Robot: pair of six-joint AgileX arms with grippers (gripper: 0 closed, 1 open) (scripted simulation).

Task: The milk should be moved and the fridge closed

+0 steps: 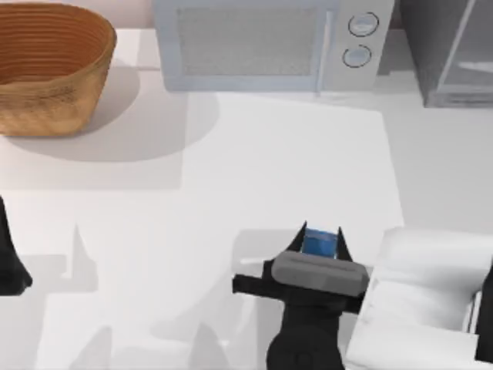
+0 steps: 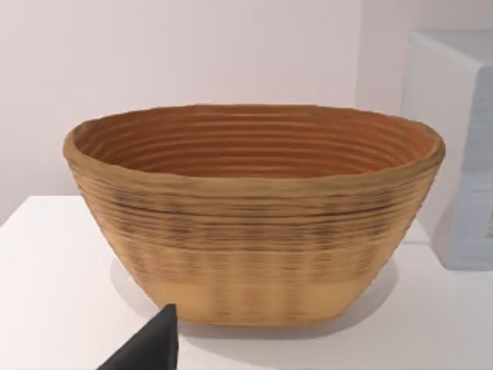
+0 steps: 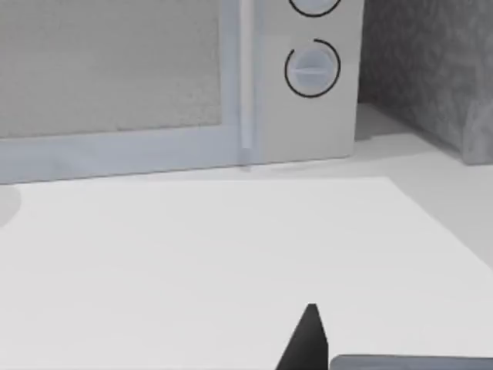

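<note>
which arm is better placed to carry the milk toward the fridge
Right. Its hand sits around the milk near the table's front, on the same side as the fridge at back right. The left arm is parked at the far left edge.

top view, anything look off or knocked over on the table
Nothing stands out. The basket sits upright at the far left, the microwave is shut, and the fridge stands square at the far right. The milk sits between the right gripper fingers near the front.
</note>
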